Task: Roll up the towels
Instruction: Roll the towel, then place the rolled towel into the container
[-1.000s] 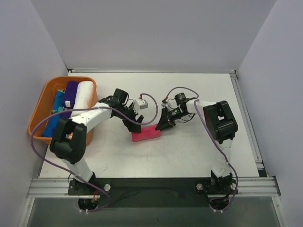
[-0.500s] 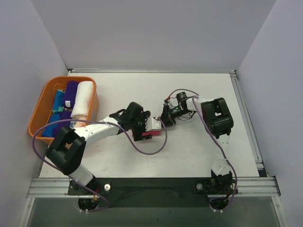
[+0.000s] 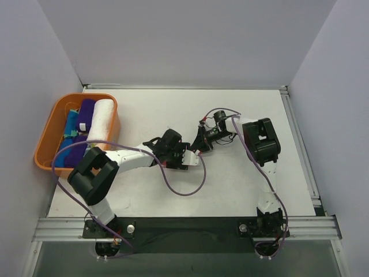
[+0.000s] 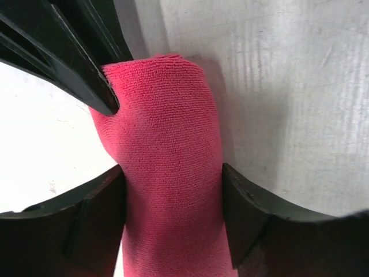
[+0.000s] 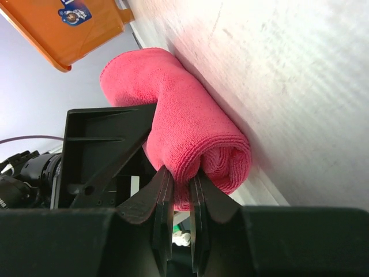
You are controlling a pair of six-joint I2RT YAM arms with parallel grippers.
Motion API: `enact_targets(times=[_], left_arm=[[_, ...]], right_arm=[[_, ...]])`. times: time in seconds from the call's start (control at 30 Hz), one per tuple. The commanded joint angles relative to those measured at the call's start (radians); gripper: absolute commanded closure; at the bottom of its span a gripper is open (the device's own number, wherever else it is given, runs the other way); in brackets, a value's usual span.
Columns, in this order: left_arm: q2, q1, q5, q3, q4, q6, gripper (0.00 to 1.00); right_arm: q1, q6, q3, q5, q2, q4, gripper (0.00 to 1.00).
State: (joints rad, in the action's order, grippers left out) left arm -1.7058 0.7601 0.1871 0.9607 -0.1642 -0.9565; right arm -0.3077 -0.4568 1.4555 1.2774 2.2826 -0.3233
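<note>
- Since a second earlier, seen from above, the left arm has been lowered and stretched along the bench [image 3: 242, 190]. The left claw [image 3: 183, 158] has been carried over the hot pink towel, which is now hidden beneath it. The right claw [image 3: 196, 148] sits just beside it.
- Well behind the left claw, past its elbow, a white roll [image 3: 99, 122] and a dark purple roll [image 3: 86, 112] are seen in the orange basket [image 3: 45, 147]; these are judged finished.
- From the left wrist, the hot pink towel [image 4: 167, 161] is seen rolled and lying between the left claw's fingers [image 4: 253, 225], which touch both flanks: it is grasped.
- From the right wrist, the right claw is seen clenched on the inner layers at the roll's near end, with the left claw astride the roll further along.
- This roll is judged formed; releasing and storing it appear to remain.
</note>
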Motion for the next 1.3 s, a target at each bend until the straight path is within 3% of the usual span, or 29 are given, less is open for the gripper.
enact_targets(times=[0.0,0.37,0.47,0.5,0.57,0.6,0.67,0.77,1.0,1.1,1.23,1.27], left_arm=[[-0.055,0.004,0.101,0.022,-0.105,-0.027,0.32],[-0.193,-0.039,0.132,0.176,-0.323,0.019,0.55],[-0.215,-0.047,0.121,0.205,-0.378,0.064,0.59],[-0.224,-0.054,0.126,0.216,-0.396,0.105,0.61],[-0.238,-0.073,0.138,0.233,-0.422,0.153,0.64],[-0.239,-0.091,0.137,0.234,-0.423,0.204,0.64],[-0.244,-0.105,0.13,0.233,-0.429,0.258,0.64],[-0.236,-0.127,0.115,0.219,-0.428,0.373,0.64],[-0.219,-0.165,0.049,0.19,-0.394,0.613,0.67],[-0.158,-0.217,0.089,0.265,-0.432,0.662,0.75],[-0.046,-0.229,0.065,0.387,-0.497,0.661,1.0],[-0.032,-0.235,0.058,0.43,-0.518,0.659,1.0]], right_arm=[[0.022,-0.017,0.061,-0.003,0.028,-0.02,1.0],[0.027,-0.042,0.187,0.023,0.094,-0.023,0.99],[0.041,-0.033,0.18,0.027,0.072,-0.026,0.76],[0.048,-0.02,0.174,0.022,0.06,-0.026,0.61],[0.074,-0.003,0.157,-0.009,0.014,-0.033,0.44],[0.085,0.018,0.137,-0.021,-0.004,-0.037,0.31],[0.113,0.049,0.123,-0.047,-0.06,-0.072,0.2],[0.14,0.145,0.132,-0.098,-0.109,-0.186,0.14],[0.197,0.432,0.18,-0.271,-0.219,-0.499,0.13],[0.226,0.5,0.138,-0.352,-0.302,-0.548,0.1],[0.269,0.535,0.108,-0.395,-0.376,-0.608,0.01],[0.277,0.537,0.091,-0.394,-0.383,-0.614,0.0]])
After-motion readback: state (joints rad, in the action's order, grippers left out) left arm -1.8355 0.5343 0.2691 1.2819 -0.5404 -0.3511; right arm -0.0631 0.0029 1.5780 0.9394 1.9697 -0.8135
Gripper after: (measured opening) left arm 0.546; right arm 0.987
